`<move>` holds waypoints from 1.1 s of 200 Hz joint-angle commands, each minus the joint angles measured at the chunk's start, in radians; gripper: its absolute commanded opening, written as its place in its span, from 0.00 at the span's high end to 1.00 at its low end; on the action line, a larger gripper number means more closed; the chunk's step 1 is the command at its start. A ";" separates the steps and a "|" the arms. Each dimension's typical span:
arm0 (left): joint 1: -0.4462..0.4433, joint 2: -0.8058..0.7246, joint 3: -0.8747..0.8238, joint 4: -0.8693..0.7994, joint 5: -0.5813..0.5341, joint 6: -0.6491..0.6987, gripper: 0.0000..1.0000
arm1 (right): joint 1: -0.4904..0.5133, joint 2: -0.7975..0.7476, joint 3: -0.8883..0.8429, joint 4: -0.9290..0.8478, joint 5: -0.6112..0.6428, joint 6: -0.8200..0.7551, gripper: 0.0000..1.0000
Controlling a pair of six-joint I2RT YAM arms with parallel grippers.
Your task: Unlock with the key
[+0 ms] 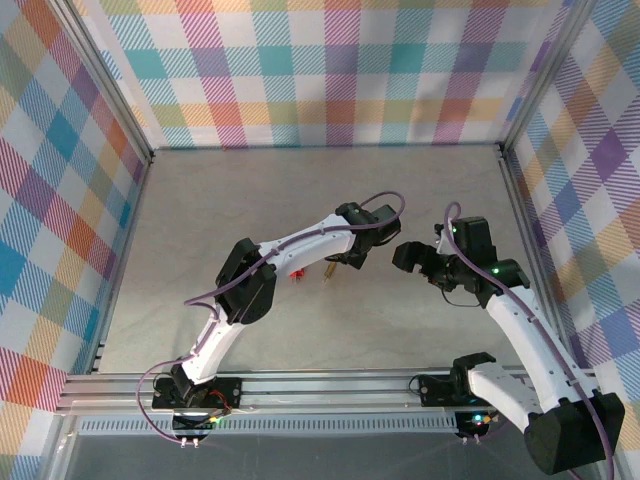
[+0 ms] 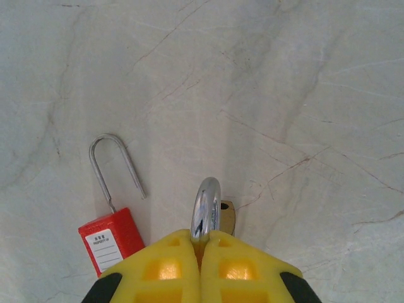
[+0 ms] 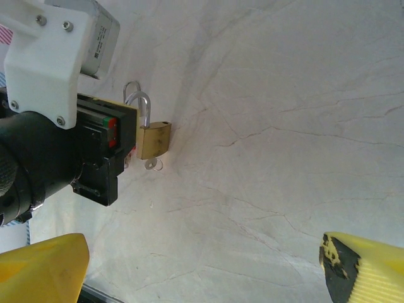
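left gripper [image 2: 201,245] clamps brass padlock [image 3: 154,140].

Left wrist view. On the red plastic padlock [image 2: 123,227] with a thin steel shackle, a white rectangular label [image 2: 106,249] sits on the face of the body. It carries one line of small dark print that appears to read "PROPERTY OF". Finer marks above that line are too small to make out. Thin ruled lines run below the print.

Right wrist view. On the small brass padlock [image 3: 154,140], any stamp on the face is too blurred to tell.
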 commanded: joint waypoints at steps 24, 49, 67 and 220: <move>-0.045 0.022 0.049 -0.042 -0.011 -0.046 0.96 | -0.023 -0.034 -0.018 -0.038 -0.033 -0.038 0.06; -0.062 0.014 0.050 -0.026 0.015 -0.079 0.67 | -0.029 -0.045 -0.026 -0.038 -0.042 -0.036 0.06; -0.077 -0.010 0.059 0.004 0.073 -0.105 0.46 | -0.035 -0.053 -0.028 -0.049 -0.033 -0.038 0.06; 0.203 -0.746 -0.813 0.699 0.429 -0.289 0.28 | 0.206 0.381 0.001 0.108 0.022 0.136 0.31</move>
